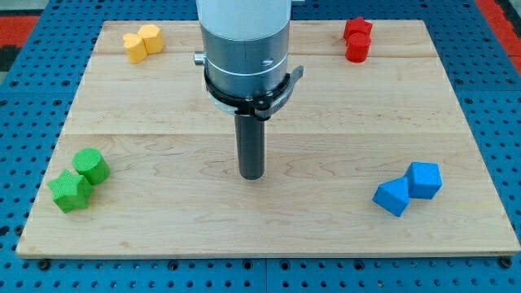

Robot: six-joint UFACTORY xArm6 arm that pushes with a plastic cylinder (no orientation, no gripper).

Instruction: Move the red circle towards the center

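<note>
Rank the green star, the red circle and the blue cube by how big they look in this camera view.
1. green star
2. blue cube, nearly alike, so that order is unsure
3. red circle, though it lies farther up the view

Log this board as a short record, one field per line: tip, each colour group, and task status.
tip: my tip near the board's middle, touching no block
red: red circle against the red star, view's top right
yellow: two yellow blocks, top left
green: green circle beside the green star, bottom left
blue: two blue blocks, bottom right
board: wooden board
status: red circle not yet moved to the centre
</note>
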